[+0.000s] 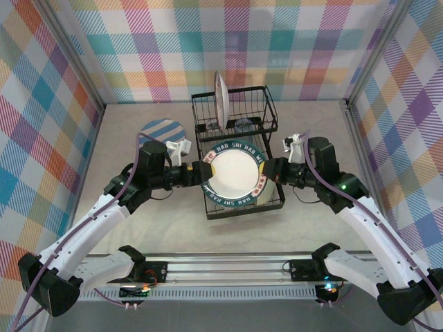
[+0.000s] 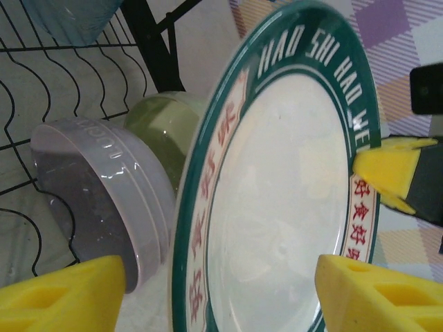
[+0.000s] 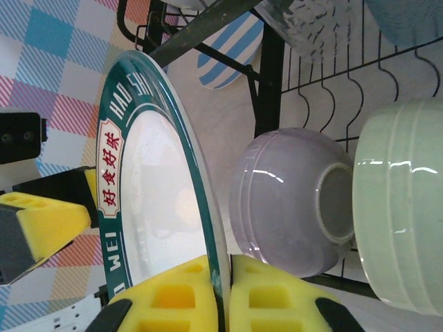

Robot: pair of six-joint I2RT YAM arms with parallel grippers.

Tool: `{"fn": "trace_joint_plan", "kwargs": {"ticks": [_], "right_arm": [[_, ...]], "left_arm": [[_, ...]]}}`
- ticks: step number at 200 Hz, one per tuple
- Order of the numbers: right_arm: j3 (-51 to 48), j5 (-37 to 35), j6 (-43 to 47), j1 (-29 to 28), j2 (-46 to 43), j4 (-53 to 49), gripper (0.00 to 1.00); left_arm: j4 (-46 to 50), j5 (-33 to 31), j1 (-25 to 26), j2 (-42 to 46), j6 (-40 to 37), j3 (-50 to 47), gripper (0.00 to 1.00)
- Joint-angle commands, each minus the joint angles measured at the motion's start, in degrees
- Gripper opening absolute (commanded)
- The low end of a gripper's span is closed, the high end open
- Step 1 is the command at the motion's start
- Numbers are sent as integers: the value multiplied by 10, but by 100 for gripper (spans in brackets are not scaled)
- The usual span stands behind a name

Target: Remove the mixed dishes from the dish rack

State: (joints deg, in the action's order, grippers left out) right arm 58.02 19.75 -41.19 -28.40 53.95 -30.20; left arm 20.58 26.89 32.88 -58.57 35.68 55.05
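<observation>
Handover seemed to be the step in hand. The green-rimmed plate (image 1: 233,178) hung over the near, lower section of the dish rack (image 1: 271,111), above the lavender bowl (image 3: 291,207) and the pale green bowl (image 3: 401,207) lying in it. At the rack's right side the right gripper (image 3: 225,297) had its yellow pads clamped on the plate's rim. At the rack's left side the left gripper (image 2: 221,304) held its fingers apart, one either side of the opposite rim and, as far as I could tell, not touching it. To do it well, I reckoned the left should bite squarely on the rim before the right let go, then carry the plate clear of the bowls. The plate lay close to level, face up, lettering all round the rim. Being round it had no long axis, only the grip line running across the rack.
</observation>
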Motion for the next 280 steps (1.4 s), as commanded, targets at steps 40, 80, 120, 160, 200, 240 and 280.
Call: {"fn": "trace_joint_plan", "kwargs": {"ticks": [40, 80, 120, 160, 200, 240, 280], "right_arm": [[-18, 44, -40, 13, -13, 71, 0], [-28, 49, -52, 23, -16, 81, 0], [-39, 62, -67, 33, -11, 100, 0], [-50, 62, -77, 42, -11, 113, 0], [-57, 68, -85, 42, -9, 126, 0], [-61, 72, -87, 42, -10, 132, 0], [-71, 69, -87, 42, -16, 137, 0]], "left_arm": [[-39, -11, 3, 3, 44, -16, 56], [-71, -7, 3, 9, 68, -28, 43], [-87, -2, 3, 16, 86, -41, 34], [-104, -6, 3, 38, 110, -61, 26], [-123, -7, 3, 49, 128, -80, 22], [-146, -3, 3, 43, 142, -90, 16], [-159, -5, 4, 45, 160, -97, 1]]}}
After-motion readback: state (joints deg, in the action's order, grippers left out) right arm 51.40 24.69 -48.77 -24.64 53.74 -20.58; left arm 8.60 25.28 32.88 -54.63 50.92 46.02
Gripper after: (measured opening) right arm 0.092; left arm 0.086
